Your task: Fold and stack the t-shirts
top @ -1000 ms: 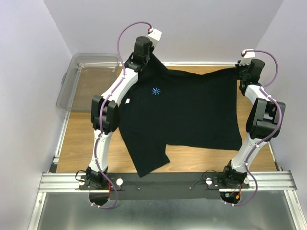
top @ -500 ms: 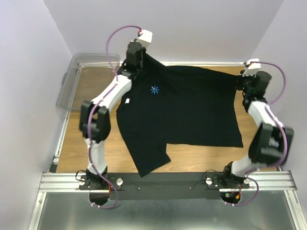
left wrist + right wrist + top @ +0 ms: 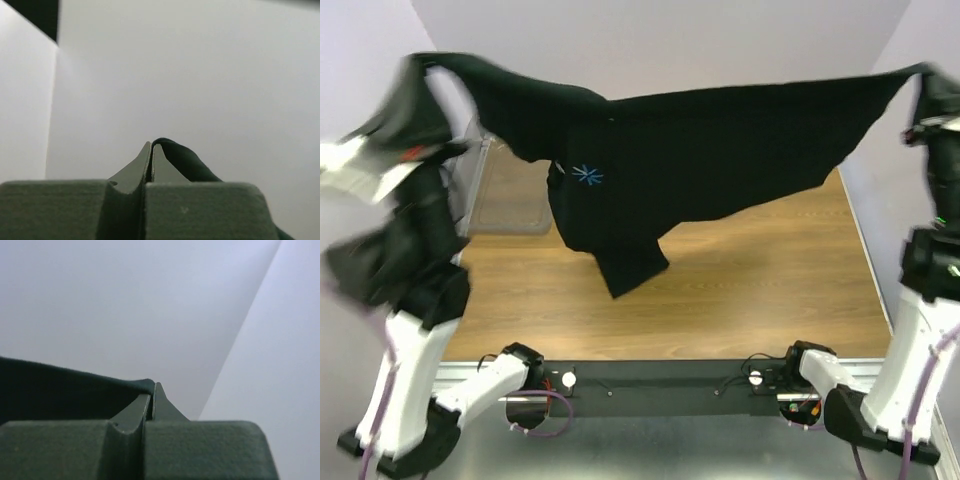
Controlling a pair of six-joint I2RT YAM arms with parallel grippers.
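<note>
One black t-shirt with a small blue star print hangs stretched in the air above the table, and a sleeve dangles near the middle. My left gripper, high at the left and blurred, is shut on one corner of it; in the left wrist view, dark cloth curls out from between the closed jaws. My right gripper, high at the far right, is shut on the other corner, and its cloth trails off to the left in the right wrist view.
A clear plastic bin stands at the table's back left, partly behind the hanging cloth. The wooden tabletop lies below. White walls close in on three sides, and the metal base rail runs along the near edge.
Both arms have swung sharply upward and outward, lifting the t-shirt off the table, where it lay flat, until it hangs stretched between them.
</note>
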